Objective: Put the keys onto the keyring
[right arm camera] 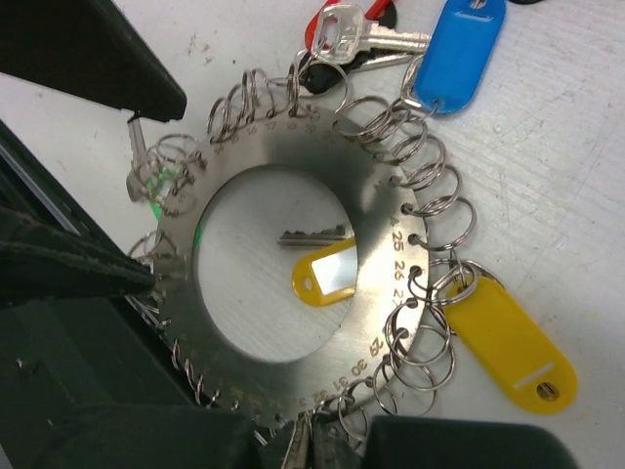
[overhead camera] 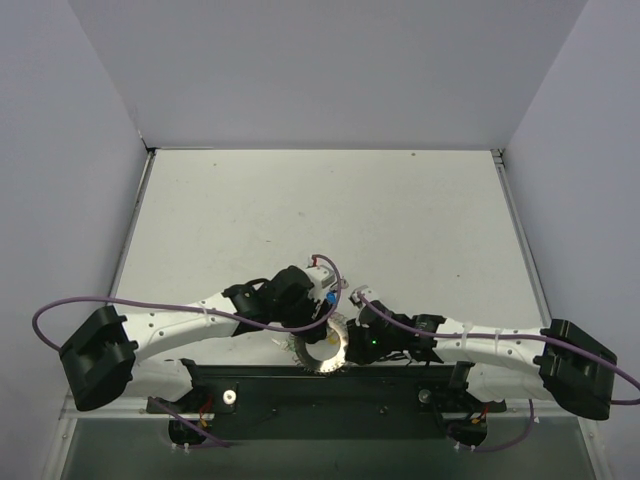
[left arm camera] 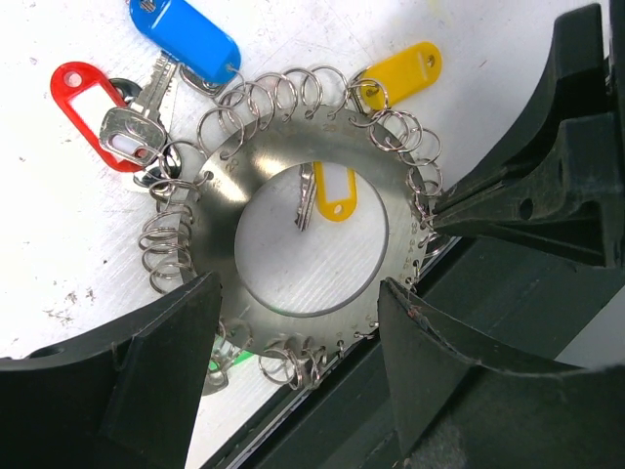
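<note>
Holds left gripper [left arm camera: 298,288] open astride keyring [left arm camera: 264,166]; pinches its rim with right gripper [left arm camera: 439,217] closed. Finds loose yellow key [left arm camera: 330,193] in centre, beneath left gripper.

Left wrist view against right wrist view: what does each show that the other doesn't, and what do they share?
Left wrist only: the whole red plastic key tag with its white label, which the right wrist view cuts off at its top edge.
Right wrist only: legible stamped numbers beside the disc's holes.
Both: the flat silvery metal ring edged with wire loops, the blue plastic tag, a yellow plastic tag at the rim, and a small yellow-tagged key lying in the open centre.
</note>
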Tool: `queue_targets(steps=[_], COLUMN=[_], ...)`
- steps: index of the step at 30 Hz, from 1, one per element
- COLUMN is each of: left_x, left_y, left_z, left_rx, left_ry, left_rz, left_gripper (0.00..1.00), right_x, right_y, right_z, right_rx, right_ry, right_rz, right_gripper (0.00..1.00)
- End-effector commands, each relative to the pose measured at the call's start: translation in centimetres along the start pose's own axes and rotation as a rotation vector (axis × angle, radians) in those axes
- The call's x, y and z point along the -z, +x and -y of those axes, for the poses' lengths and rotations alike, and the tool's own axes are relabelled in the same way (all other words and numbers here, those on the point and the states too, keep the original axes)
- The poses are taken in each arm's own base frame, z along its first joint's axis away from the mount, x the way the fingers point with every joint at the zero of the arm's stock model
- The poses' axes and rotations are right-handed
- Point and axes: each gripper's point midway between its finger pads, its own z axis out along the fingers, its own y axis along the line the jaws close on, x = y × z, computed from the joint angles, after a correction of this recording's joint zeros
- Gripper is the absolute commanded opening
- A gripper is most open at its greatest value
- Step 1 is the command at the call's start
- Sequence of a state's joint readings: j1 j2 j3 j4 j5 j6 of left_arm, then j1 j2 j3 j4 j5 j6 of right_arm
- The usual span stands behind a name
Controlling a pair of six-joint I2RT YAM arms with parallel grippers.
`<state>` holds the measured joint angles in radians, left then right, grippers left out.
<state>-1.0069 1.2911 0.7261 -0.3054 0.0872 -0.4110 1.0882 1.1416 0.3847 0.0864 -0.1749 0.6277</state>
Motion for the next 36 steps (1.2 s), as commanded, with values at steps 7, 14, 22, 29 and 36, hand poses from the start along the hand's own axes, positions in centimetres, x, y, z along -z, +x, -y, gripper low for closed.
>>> queue_targets(steps=[7, 14, 22, 29, 36], left_x=[3.2, 10.2, 15.9, 16.8, 18.0], left_y=[-3.5, -6.4, -7.5, -8.9, -9.5], left_z=[2.1, 7.2, 10.4, 9.6, 8.9], left_rx=[-0.035, -0.167, -0.304, -0.307, -0.311], left_ry=[0.112, 0.406, 0.583, 0.526, 0.491], left_rz=[0.180, 0.449, 0.591, 0.656, 0.722], left_gripper=[0.75, 0.76, 0.72, 0.64, 0.64], right_x=[1.7, 7.1, 14.3, 17.0, 18.2], right_y=[-3.1, -10.2, -14.5, -14.8, -14.8], right_z=[-0.4, -5.5, -12.4, -14.8, -15.4], right_rx=[0.070, 0.300, 0.531, 0.587, 0.602], right_ry=[0.035, -0.132, -0.398, -0.509, -0.543], right_rz=[0.096, 0.294, 0.452, 0.484, 0.505], right_gripper=[0.00, 0.00, 0.00, 0.00, 0.00])
